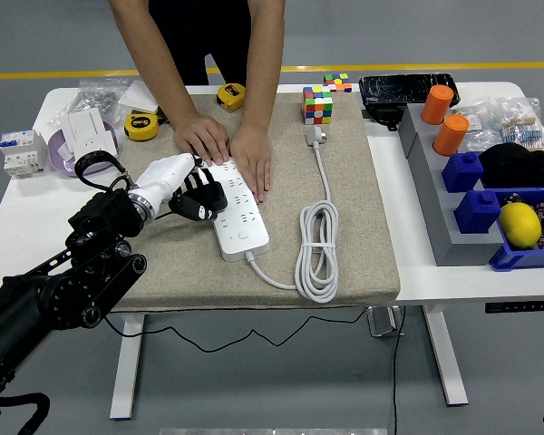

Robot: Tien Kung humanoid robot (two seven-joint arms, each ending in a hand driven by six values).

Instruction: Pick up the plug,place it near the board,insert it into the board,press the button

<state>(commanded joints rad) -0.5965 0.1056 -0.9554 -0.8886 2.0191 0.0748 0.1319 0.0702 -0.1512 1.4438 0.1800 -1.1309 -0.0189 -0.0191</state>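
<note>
The far end of the strip [235, 210] is being covered by the person's hands [227, 145], and its left edge is being overlapped by the left hand [186, 186], so contact between the dark fingers [202, 201] and the strip cannot be told. The person is being cut off above the arms by the top edge. The left arm [50, 299] is being cut off at the lower left corner. The contents of the clear bags [512, 122] are being rendered too small to tell
</note>
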